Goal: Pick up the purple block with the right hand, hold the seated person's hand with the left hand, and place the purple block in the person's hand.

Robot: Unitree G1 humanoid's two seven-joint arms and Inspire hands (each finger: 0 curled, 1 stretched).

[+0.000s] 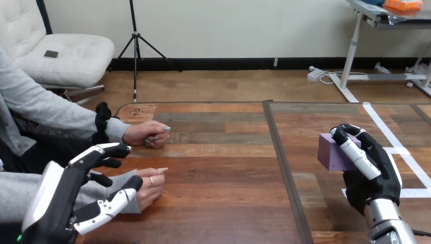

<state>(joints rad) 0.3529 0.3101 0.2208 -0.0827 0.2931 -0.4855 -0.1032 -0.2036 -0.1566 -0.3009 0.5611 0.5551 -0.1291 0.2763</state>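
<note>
Closest to the camera is the left hand (pixel 68 190), low at the left edge, with its fingers (pixel 101 151) partly bent in an open curve. They lie above the grey sleeve (pixel 109 184) at the wrist of the person's nearer hand (pixel 150 186), and the thumb (pixel 109 203) reaches below it. I see no curl round the wrist, so I judge this as not yet a hold, and I cannot tell whether anything touches. This nearer hand rests on the counter (pixel 228 198) with its palm turned down or sideways, not up. The person's farther hand (pixel 147 134) lies loosely closed on the counter behind it. Well apart, at the right side, the right hand (pixel 373 175) has its fingers curled over the top of the purple block (pixel 329 152), and the block sits against the palm, near the white tape lines (pixel 391 137). I cannot say surely whether it is lifted clear of the counter. To my judgement the block is light and stiff, with flat matte faces and square edges, so it should not slip easily or bend. A grip on two opposite flat faces is the safest one. For the release I would want the person's palm turned up first, because a hard block can roll off a tilted hand.
</note>
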